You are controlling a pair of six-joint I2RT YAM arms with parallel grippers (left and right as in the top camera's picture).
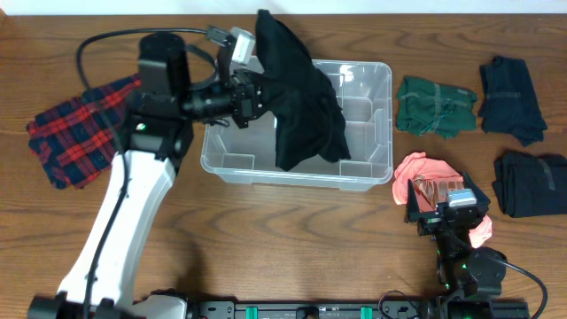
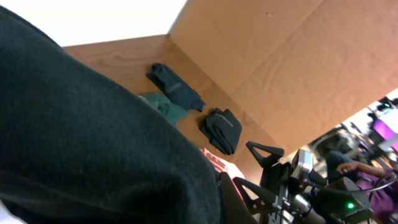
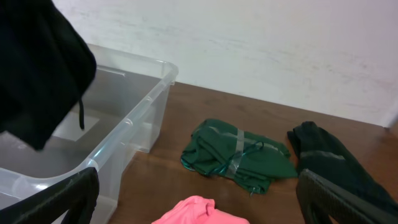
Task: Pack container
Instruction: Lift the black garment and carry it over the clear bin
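The clear plastic container (image 1: 368, 84) stands in the middle of the table. My left gripper (image 1: 257, 96) is shut on a black garment (image 1: 306, 97) and holds it hanging over the container's middle. The black cloth fills the left and lower part of the left wrist view (image 2: 81, 143), hiding the fingers. My right gripper (image 1: 440, 202) is open and empty, low over a pink garment (image 1: 415, 170) right of the container. The right wrist view shows the container's corner (image 3: 134, 118), the pink cloth (image 3: 199, 211) and the hanging black cloth (image 3: 37, 81).
A red plaid cloth (image 1: 75, 128) lies at the left. A folded green garment (image 1: 434, 106) and two dark folded garments (image 1: 512, 89) (image 1: 532, 182) lie at the right. The green one (image 3: 239, 155) also shows in the right wrist view.
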